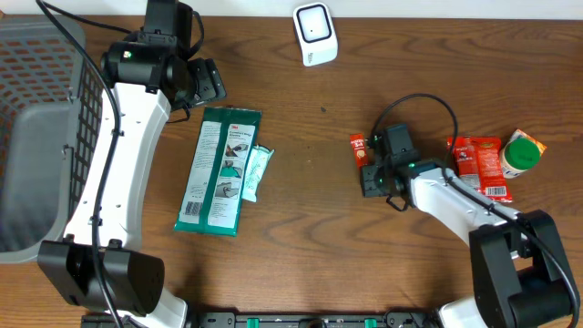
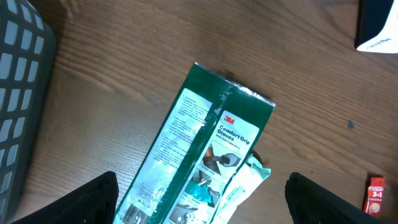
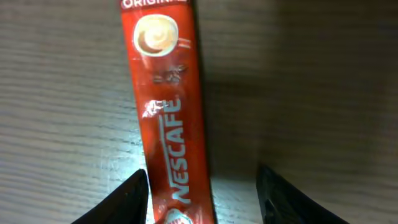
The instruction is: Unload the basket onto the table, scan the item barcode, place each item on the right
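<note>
Far left we have the grey basket (image 1: 36, 137), then the left gripper (image 1: 214, 87) hanging with its jaws wide apart and holding nothing, above the top end of the green glove pack (image 1: 219, 169). A small sachet (image 1: 256, 173) is tucked against the pack's right edge. None of that matters for the next move. The white scanner (image 1: 316, 34) sits at the far edge, mid-table. The item we take as the one to scan is the red Nescafe stick (image 1: 358, 148), flat on the wood, nearer us than the scanner and to its right. The right arm is clearly the closer one. The right gripper (image 3: 202, 177) has its jaws apart, straddling the stick's near end and not clamped on it. The left finger is just beside the stick and the right one is clear of it. The stick's long axis runs straight away from the fingers, so closing would pinch its narrow width. We reckon the carry goes up and left to the scanner. Far right are red packets (image 1: 480, 164) and a green-lidded jar (image 1: 521, 155).
</note>
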Available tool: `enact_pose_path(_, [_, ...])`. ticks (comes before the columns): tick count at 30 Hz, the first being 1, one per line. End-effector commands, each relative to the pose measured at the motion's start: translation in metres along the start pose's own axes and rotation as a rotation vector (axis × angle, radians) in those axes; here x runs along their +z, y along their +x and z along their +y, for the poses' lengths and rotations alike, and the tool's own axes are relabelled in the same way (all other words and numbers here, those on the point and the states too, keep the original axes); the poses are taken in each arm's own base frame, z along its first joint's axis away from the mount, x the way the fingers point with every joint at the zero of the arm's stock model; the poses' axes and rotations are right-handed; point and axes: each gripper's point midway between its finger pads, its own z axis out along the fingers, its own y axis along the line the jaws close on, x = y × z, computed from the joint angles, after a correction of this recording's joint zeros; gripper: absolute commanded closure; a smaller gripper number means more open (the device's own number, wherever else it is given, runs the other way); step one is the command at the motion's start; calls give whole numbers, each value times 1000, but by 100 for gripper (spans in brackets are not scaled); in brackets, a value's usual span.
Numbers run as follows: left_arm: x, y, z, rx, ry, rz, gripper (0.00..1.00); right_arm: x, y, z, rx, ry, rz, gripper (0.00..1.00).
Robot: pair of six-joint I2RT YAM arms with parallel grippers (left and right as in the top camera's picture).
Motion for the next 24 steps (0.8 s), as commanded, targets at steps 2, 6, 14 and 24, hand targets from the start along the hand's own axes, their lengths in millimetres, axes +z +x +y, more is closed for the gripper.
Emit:
enact_pose_path(2, [-5,-3,3,9,-8,-16,14,7,15,5,-62,19,28,49])
enact_pose_path(6, [-5,-3,3,9,-8,-16,14,7,15,3,-68,39,25,55])
enact_pose_path(14, [-5,-3,3,9,-8,-16,14,9,22,7,-81,36,40,68])
enact_pose_path(24, [-5,-3,3,9,-8,-16,14,8,19,6,-129,72,23,78])
